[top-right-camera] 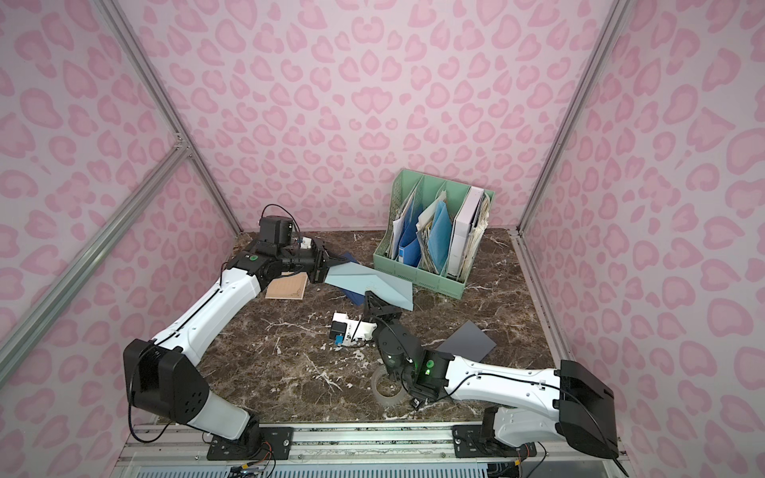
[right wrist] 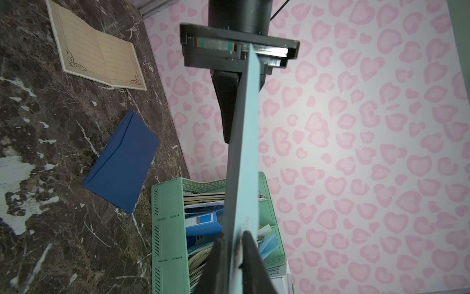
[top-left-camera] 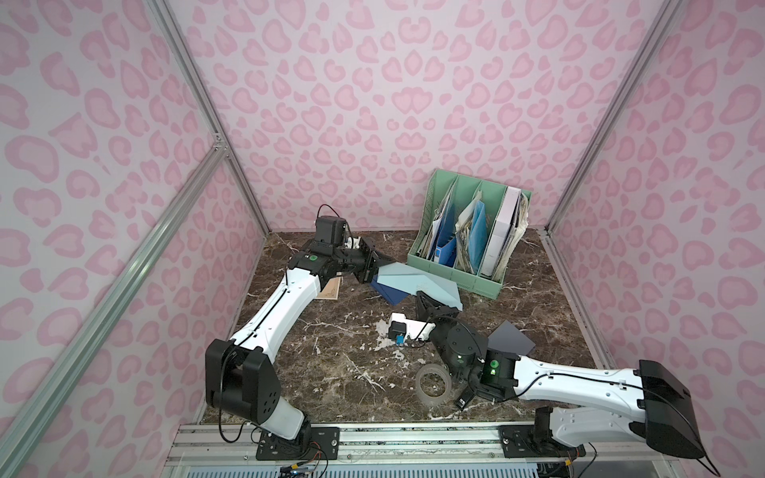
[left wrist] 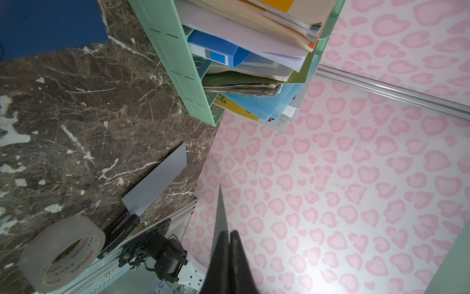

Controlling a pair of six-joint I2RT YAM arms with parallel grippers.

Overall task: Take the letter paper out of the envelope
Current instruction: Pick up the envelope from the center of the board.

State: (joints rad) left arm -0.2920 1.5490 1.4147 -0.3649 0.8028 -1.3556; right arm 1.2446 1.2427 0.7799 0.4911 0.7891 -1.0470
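Observation:
A light blue envelope (top-left-camera: 418, 281) (top-right-camera: 372, 283) hangs above the table between both grippers, edge-on in the right wrist view (right wrist: 244, 152). My left gripper (top-left-camera: 376, 265) (left wrist: 230, 233) is shut on its left end. At its lower edge, my right gripper (top-left-camera: 421, 294) (right wrist: 232, 235) straddles it, the jaws a little apart. What is inside this envelope does not show. A beige lined letter paper (top-left-camera: 329, 291) (right wrist: 96, 56) lies unfolded on the table by the left arm. A dark blue envelope (top-left-camera: 389, 291) (right wrist: 122, 163) lies flat under the held one.
A green file rack (top-left-camera: 467, 281) (right wrist: 167, 229) full of folders stands at the back right, just behind the held envelope. A tape roll (top-left-camera: 432, 383) lies at the front. A grey card (top-left-camera: 509, 339) lies by the right arm.

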